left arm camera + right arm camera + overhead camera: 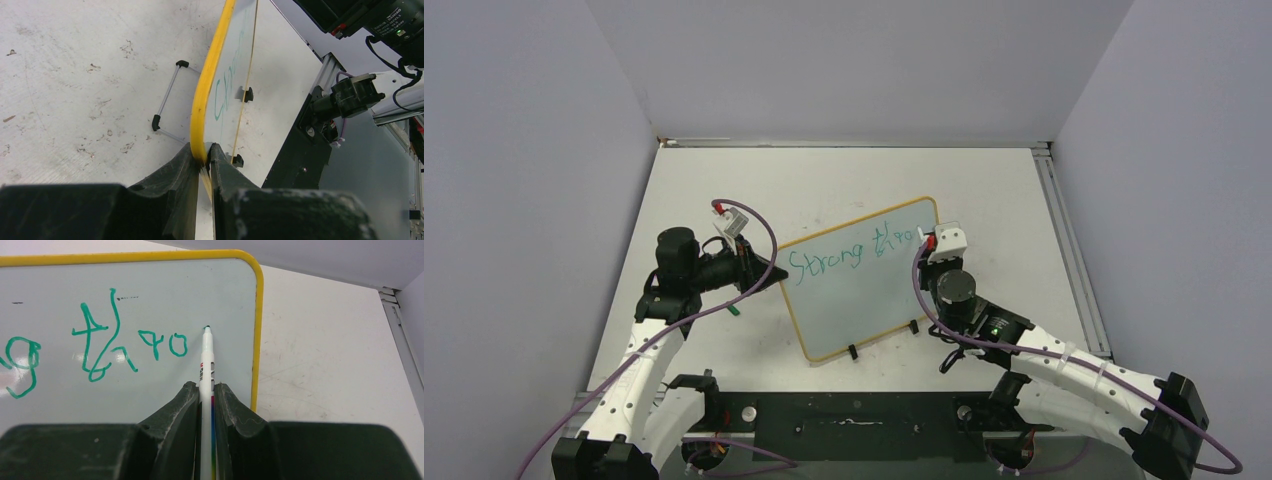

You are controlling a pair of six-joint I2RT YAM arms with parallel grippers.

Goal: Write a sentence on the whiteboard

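Yellow-framed whiteboard (864, 300), green sentence (849, 255)

1. The whiteboard (854, 300) rests on the table (984, 190), between the grippers.
2. Left gripper (774, 272) clasps its left edge.
3. Right gripper (927, 243) holds a marker (206, 355), its tip touching the board just right of the sentence (844, 252).

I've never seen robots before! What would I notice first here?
Probably the green writing on the yellow-framed whiteboard mid-table. The right tool pinches a white marker, its tip at the board near the last letter, while the left tool clamps the board's yellow edge.
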